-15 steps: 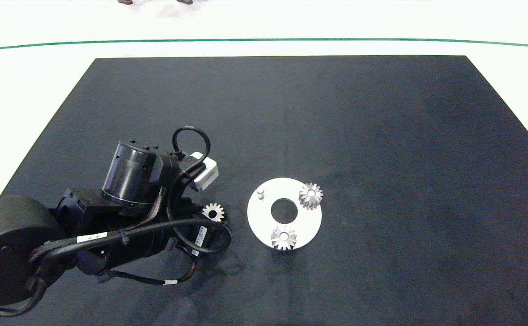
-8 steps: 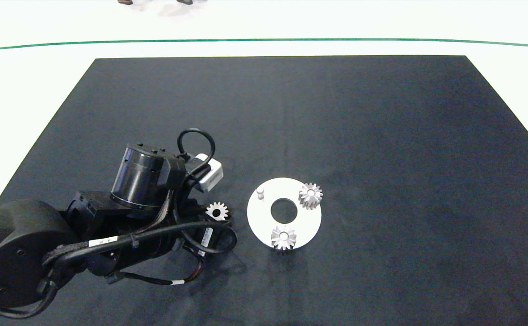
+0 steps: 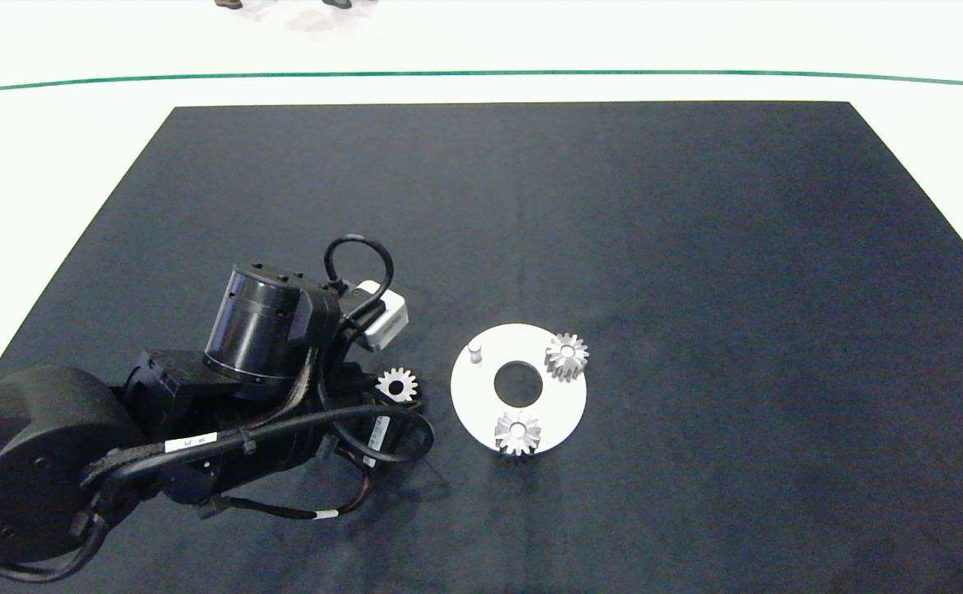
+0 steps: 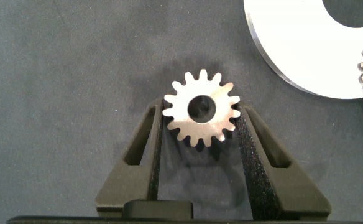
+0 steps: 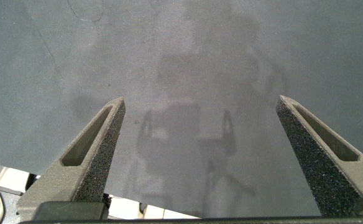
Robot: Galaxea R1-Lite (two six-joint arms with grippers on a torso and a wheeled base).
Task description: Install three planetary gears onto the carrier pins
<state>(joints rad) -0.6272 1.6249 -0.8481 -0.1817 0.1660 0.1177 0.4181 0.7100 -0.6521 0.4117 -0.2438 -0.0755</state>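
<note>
**Third gear pinched, one pin bare**

Left pincer (image 4: 201, 134) grips the last planetary gear (image 4: 201, 116) by its teeth, lower left of centre, beside the white disc (image 3: 564, 398). A tilted bore could jam on the empty pin (image 3: 474, 351). Right pincer (image 5: 200, 155) gapes, empty.

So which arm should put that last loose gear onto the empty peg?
The left. Its gripper already clasps the loose gear beside the white disc, near the bare peg. The right gripper hangs open over bare mat.
</note>
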